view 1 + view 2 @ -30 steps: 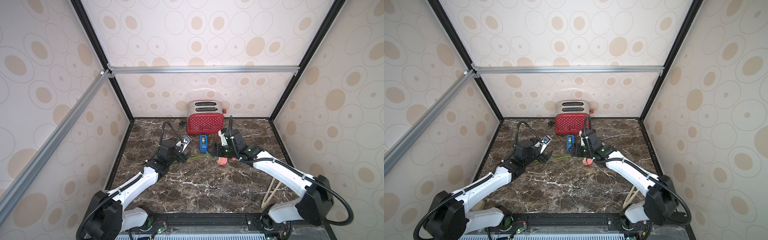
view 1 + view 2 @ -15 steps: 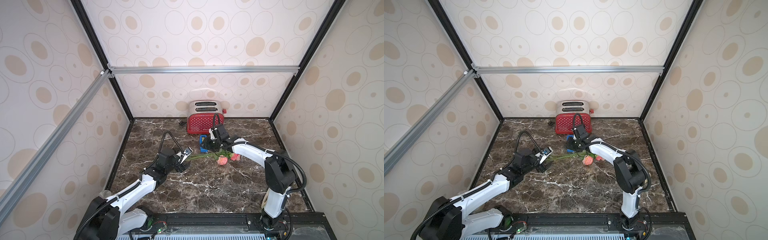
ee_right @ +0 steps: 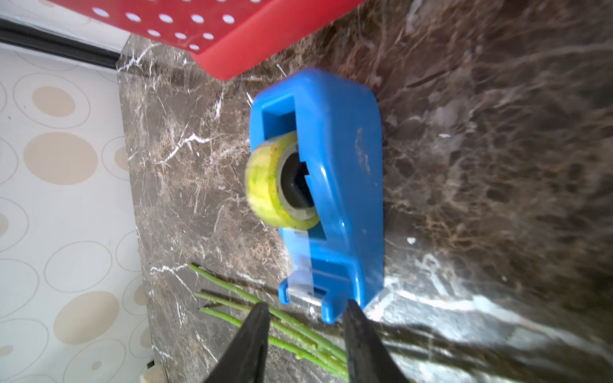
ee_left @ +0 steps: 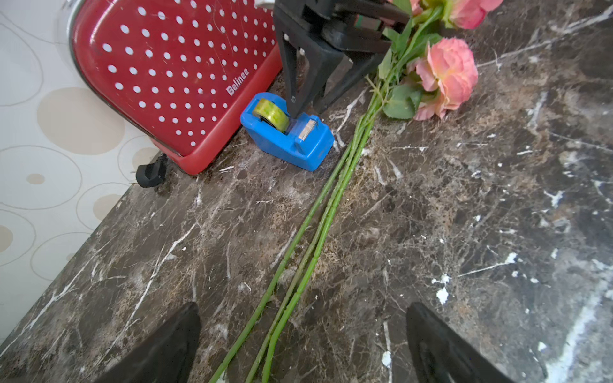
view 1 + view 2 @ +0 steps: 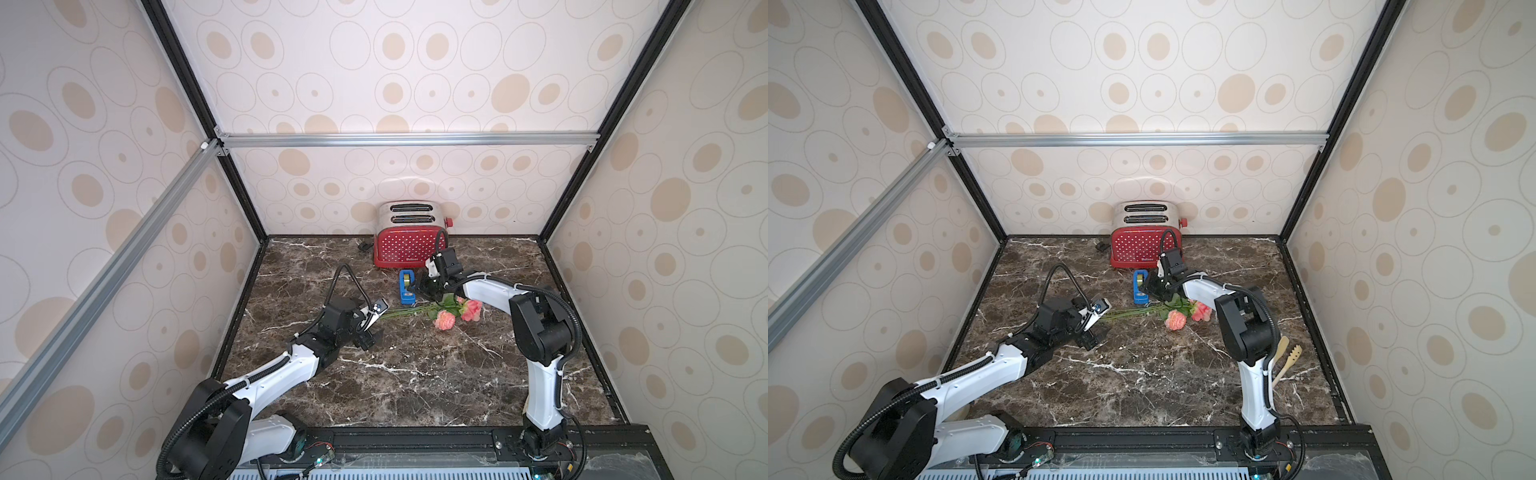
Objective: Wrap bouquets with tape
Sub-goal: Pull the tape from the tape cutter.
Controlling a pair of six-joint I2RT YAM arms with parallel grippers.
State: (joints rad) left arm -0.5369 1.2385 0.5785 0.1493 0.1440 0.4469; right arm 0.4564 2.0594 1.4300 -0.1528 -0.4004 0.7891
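Note:
The bouquets are one bunch (image 5: 455,311) (image 5: 1183,313) lying flat on the marble, with pink-peach blooms (image 4: 444,76) to the right and long green stems (image 4: 318,225) running left. The tape (image 3: 268,179), a yellowish roll, sits in a blue dispenser (image 5: 407,287) (image 5: 1140,287) (image 4: 292,136) just behind the stems. My right gripper (image 3: 305,315) (image 5: 428,289) hangs at the dispenser's cutter end, jaws partly apart, with nothing between them. My left gripper (image 4: 303,331) (image 5: 370,328) stands wide open low over the stem ends, which lie between its fingers untouched.
A red polka-dot toaster (image 5: 409,245) stands against the back wall right behind the dispenser, its black plug (image 4: 149,174) on the marble beside it. Wooden utensils (image 5: 1285,357) lie near the right wall. Patterned walls close in three sides.
My right gripper has come down to the tape dispenser and its jaws have narrowed. The left gripper has come down lower and stays open.

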